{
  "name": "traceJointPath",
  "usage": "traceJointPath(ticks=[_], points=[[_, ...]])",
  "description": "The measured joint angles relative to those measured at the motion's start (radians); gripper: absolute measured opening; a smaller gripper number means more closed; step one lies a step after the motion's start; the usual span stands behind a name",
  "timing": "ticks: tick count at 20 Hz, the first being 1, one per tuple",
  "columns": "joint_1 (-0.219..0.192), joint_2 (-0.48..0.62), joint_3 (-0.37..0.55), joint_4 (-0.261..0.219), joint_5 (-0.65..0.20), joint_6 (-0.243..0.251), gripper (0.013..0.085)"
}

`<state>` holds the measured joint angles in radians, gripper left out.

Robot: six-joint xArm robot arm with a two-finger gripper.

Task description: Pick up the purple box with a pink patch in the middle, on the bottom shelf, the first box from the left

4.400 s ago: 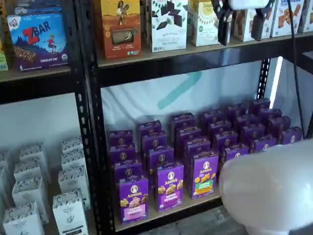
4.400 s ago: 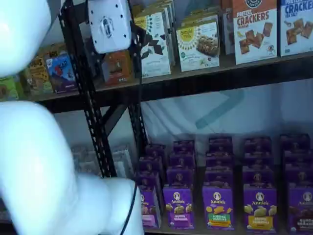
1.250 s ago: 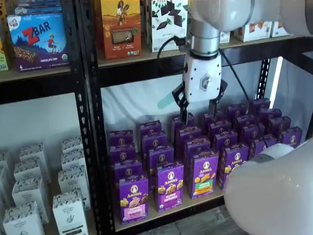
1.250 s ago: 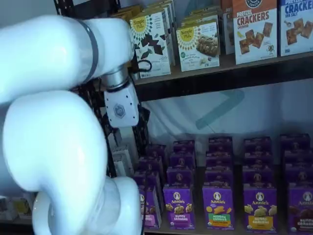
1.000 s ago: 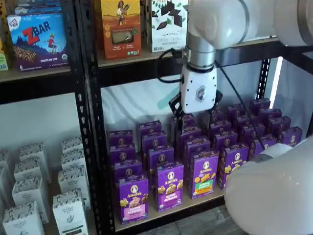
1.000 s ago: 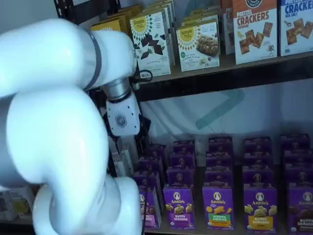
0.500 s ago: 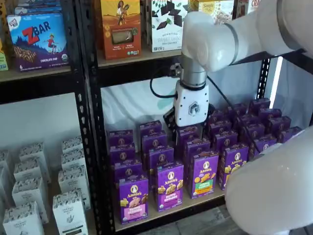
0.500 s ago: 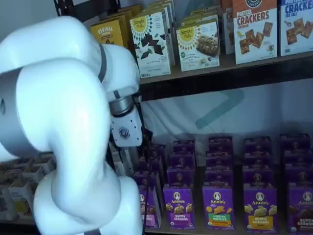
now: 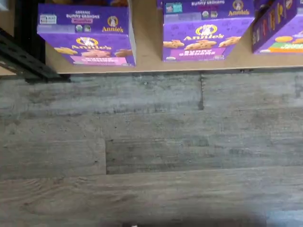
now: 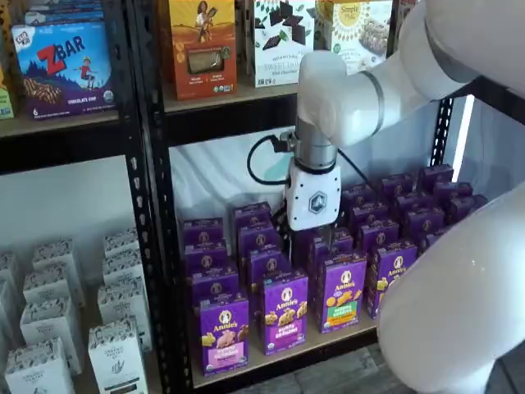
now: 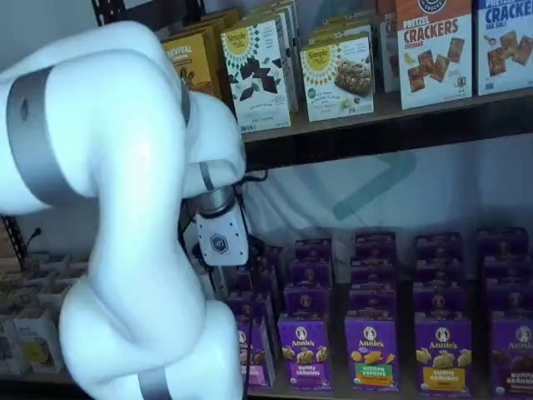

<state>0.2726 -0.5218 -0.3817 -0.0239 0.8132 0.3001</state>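
Note:
The purple box (image 10: 224,332) with the pink patch stands at the left front corner of the bottom shelf (image 10: 283,355). The wrist view shows this purple box (image 9: 85,35) from above, at the board's front edge (image 9: 147,59). In a shelf view my own arm half hides the purple box (image 11: 255,357). My gripper (image 10: 310,240) hangs over the middle rows of purple cartons, behind and to the right of that box and apart from it. Its black fingers are spread, with nothing between them. In a shelf view only the gripper's white body (image 11: 221,242) shows clearly.
Beside the target stand a purple-label carton (image 9: 206,30) and a green-patch carton (image 9: 279,28), with more purple rows behind (image 10: 394,222). A black perforated upright (image 10: 156,246) borders the bay on the left. White cartons (image 10: 115,353) fill the neighbouring bay. Grey plank floor (image 9: 151,151) lies in front.
The arm has swung left and lowered, taking the gripper from above the back rows to just over the middle rows. No carton has moved.

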Motion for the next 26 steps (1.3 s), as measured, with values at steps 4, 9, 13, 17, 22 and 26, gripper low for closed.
traceJointPath(ticks=[4,9,13,17,22,26], points=[[0.000,0.073,-0.007,0.015,-0.057,-0.009,0.0850],[0.014,0.166,-0.032,-0.007,-0.101,0.020,0.0850],[0.026,0.244,-0.053,-0.014,-0.149,0.038,0.0850],[0.036,0.297,-0.073,-0.024,-0.174,0.056,0.0850],[0.046,0.338,-0.091,-0.021,-0.214,0.064,0.0850],[0.053,0.384,-0.117,-0.028,-0.229,0.077,0.0850]])
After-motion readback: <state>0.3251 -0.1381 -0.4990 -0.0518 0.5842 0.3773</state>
